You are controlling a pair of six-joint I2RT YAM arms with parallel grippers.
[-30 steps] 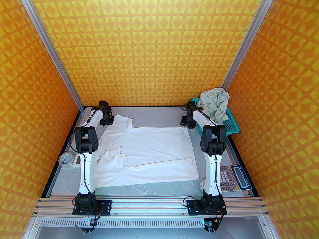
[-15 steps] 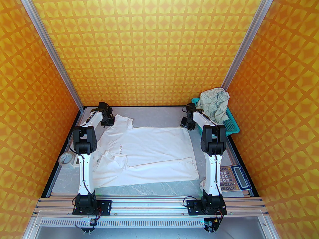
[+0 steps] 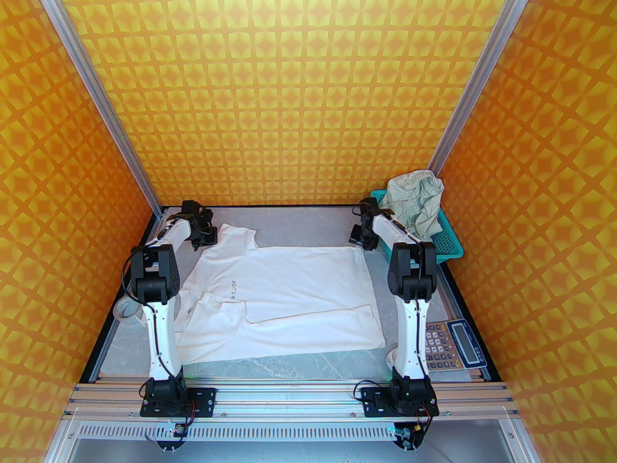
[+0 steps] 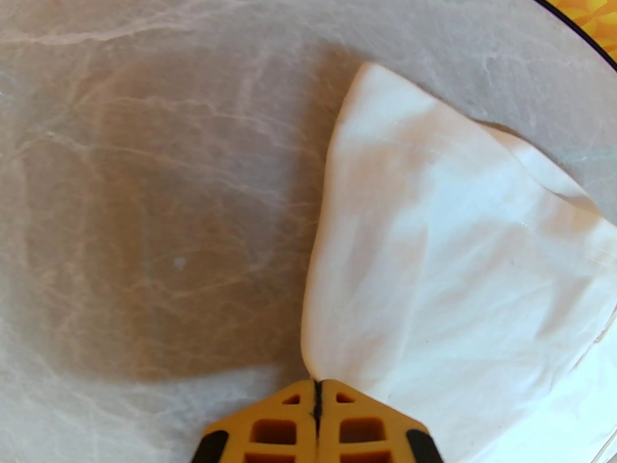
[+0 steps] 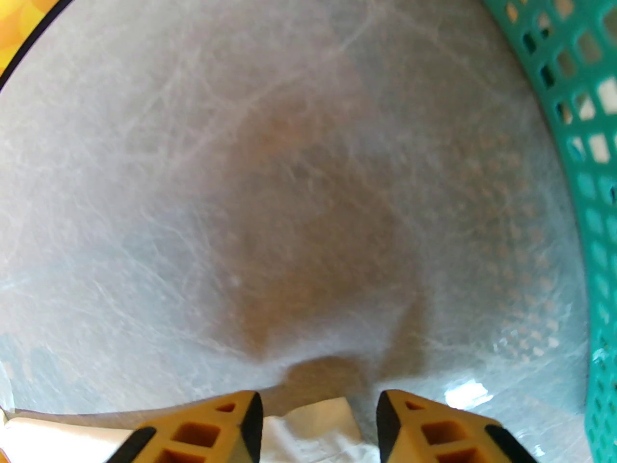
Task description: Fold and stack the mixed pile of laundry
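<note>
A white T-shirt (image 3: 289, 297) lies spread flat on the marble counter (image 3: 299, 362). Its long axis runs left to right, with sleeves and collar toward the left arm and the hem toward the right arm. At the shirt's far edge, the left end effector (image 4: 316, 386) is clenched on the edge of the far sleeve. The right end effector (image 5: 319, 396) is released, its fingers apart with the far hem corner lying between them, not yet pinched. Farther right, pale green shorts (image 3: 417, 200) sit heaped in a teal basket (image 3: 450, 249), nearer the right arm.
</note>
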